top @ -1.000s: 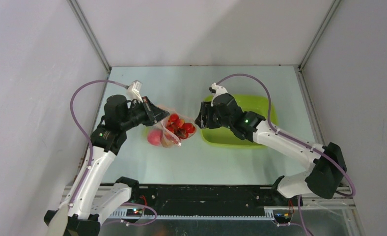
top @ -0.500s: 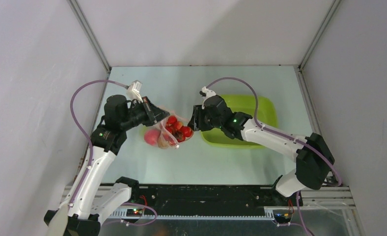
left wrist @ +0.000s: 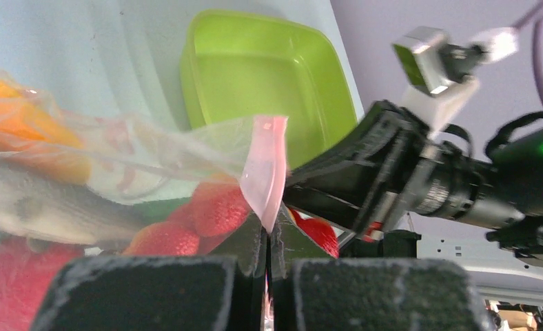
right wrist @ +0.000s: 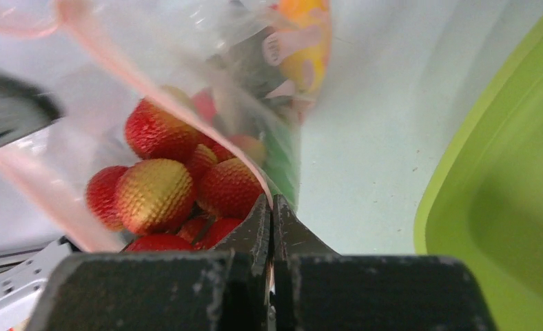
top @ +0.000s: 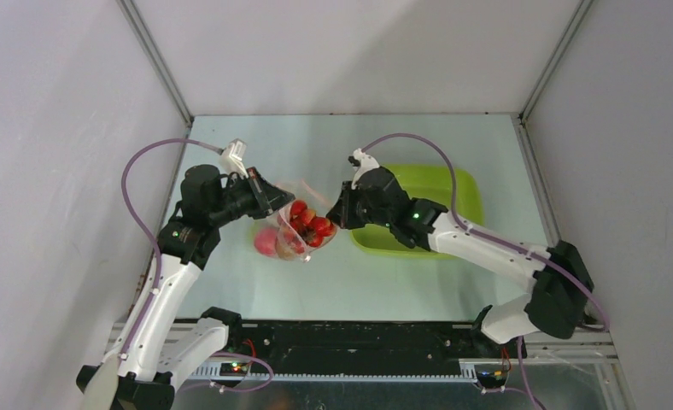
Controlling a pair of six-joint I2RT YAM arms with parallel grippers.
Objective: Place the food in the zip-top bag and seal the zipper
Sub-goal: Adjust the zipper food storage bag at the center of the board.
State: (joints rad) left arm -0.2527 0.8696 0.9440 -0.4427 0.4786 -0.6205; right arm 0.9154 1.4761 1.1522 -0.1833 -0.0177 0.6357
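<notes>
Bag (top: 292, 231) hangs between both arms, just left of the tub (top: 453, 192). Left gripper (left wrist: 267, 238) is clamped flat on the zipper (left wrist: 269, 165) at one end of the mouth. Right gripper (right wrist: 271, 210) is clamped on the strip at the opposite end. The mouth gapes between them. Strawberries (right wrist: 155, 193) lie inside the bag; whether its base touches the table cannot be told
</notes>
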